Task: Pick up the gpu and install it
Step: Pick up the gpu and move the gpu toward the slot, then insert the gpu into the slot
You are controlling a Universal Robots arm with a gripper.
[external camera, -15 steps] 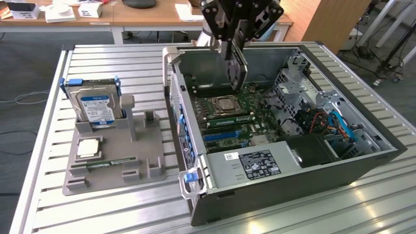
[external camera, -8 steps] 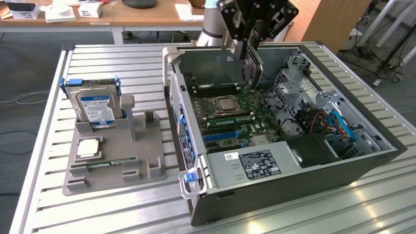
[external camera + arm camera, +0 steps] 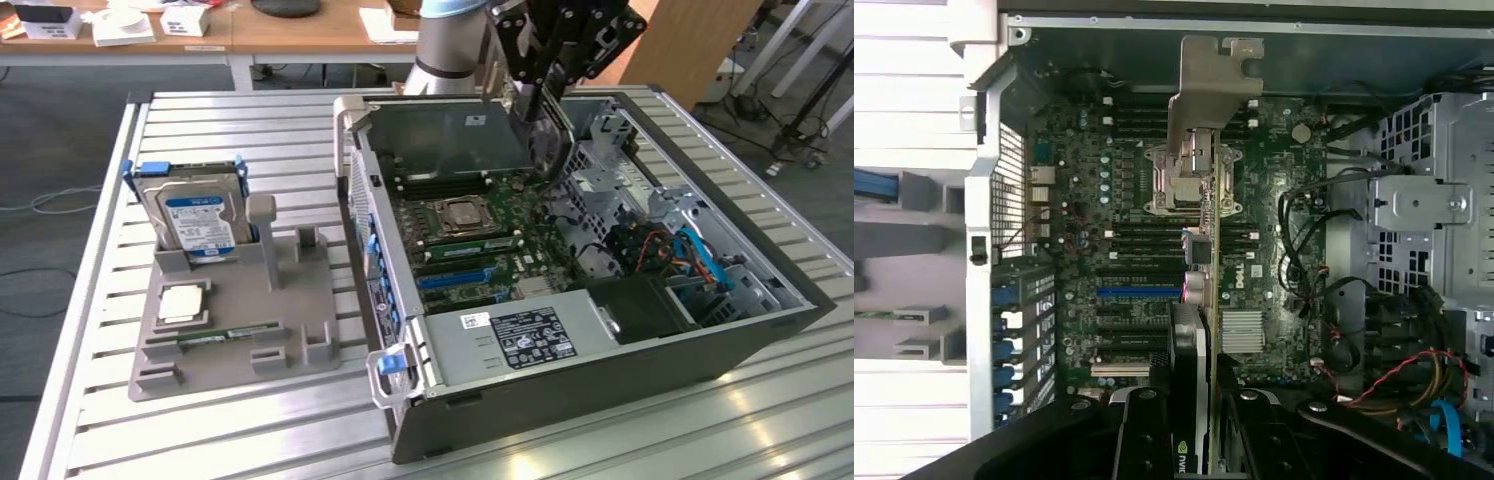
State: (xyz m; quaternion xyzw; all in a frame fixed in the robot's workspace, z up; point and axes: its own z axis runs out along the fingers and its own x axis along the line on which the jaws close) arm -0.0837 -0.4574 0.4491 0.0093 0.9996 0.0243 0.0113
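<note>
Item: the gpu [image 3: 1206, 250]. A thin, flat expansion card seen edge-on from my wrist, its board a narrow dark green-black strip studded with small components. A pale grey metal bracket [image 3: 1212, 95] sits at the far end, with a bent, notched tab at its tip. State: lifted clear, clamped in my gripper [image 3: 1206, 400] by the near end, fingers closed on either face. Pose: on edge, long axis pointing away from my wrist. Position: above the motherboard [image 3: 1134, 250] inside the open computer case [image 3: 747, 330]; in the exterior view the gpu [image 3: 547, 130] hangs below my gripper [image 3: 541, 95] at the case's far end.
</note>
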